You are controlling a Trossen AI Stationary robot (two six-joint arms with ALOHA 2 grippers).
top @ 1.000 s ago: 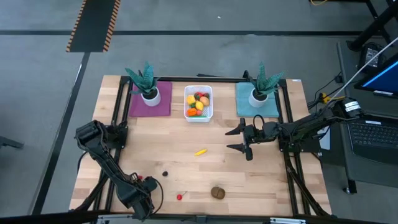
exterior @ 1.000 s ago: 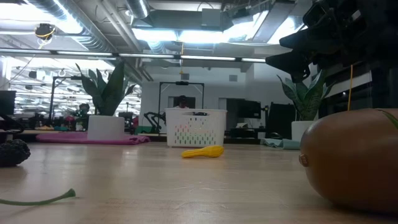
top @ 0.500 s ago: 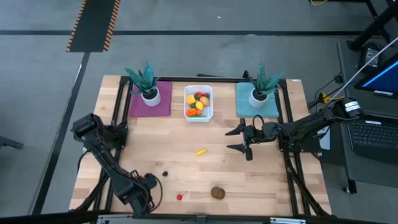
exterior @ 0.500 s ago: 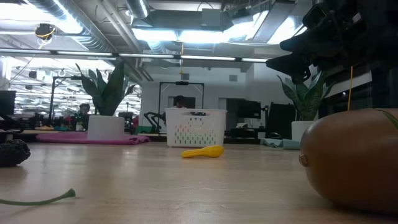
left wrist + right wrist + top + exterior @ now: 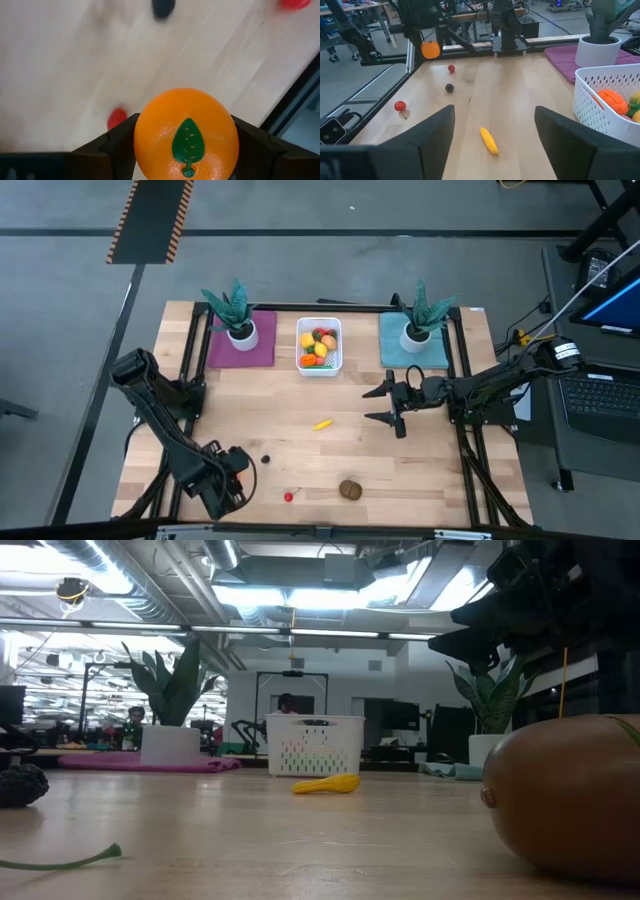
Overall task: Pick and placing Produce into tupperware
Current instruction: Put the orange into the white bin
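Here the left gripper [image 5: 185, 150] clamps an orange [image 5: 186, 133] above the table's [image 5: 400, 470] near left corner. The right gripper [image 5: 385, 403] hangs with jaws spread, empty, right of the banana [image 5: 322, 423]. The tub [image 5: 319, 366], part-filled, sits at the far edge.

- Left tool [image 5: 185, 150] hangs low over the tabletop's near-left corner, fingers clamped on an orange [image 5: 186, 134].
- Right tool [image 5: 384, 404] hovers mid-right, fingers spread, empty.
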